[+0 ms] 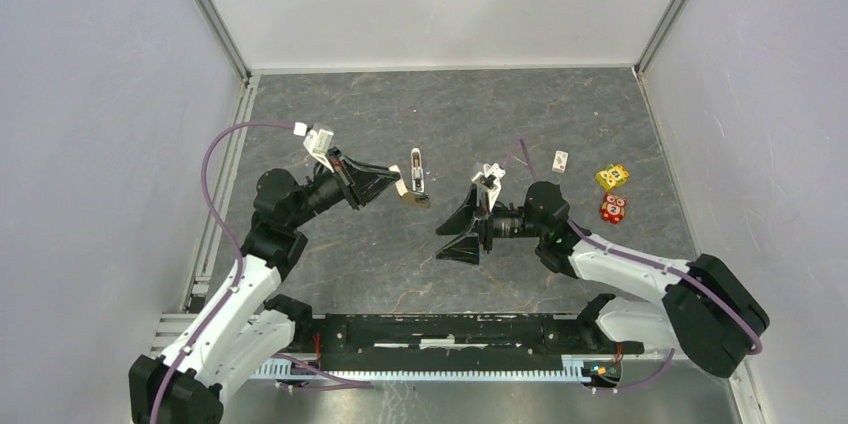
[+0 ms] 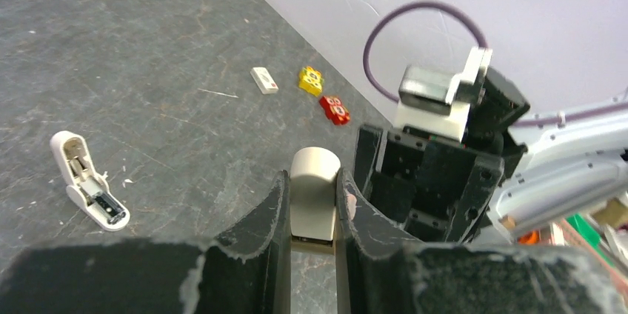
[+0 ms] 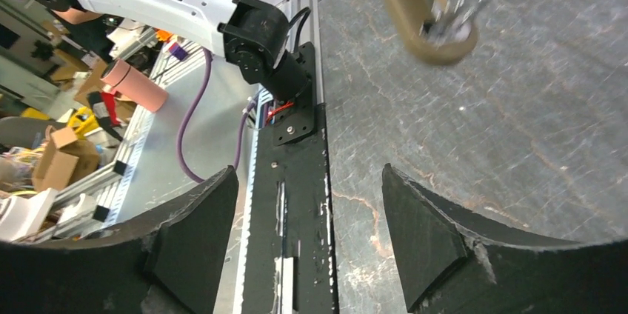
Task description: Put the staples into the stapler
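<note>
Stapler [image 2: 314, 169], beige, rounded, clamped in left pincer [image 2: 312, 184].

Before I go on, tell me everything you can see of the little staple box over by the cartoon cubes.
The staple box is a tiny whitish rectangular block with a red mark near one end, and it looks like plastic. It lies flat on the dark table, in its right half, just left of the yellow cube and apart from it. Only the table touches it. The left gripper and right gripper are well away. It is too small to tell whether its lid is on.
</note>
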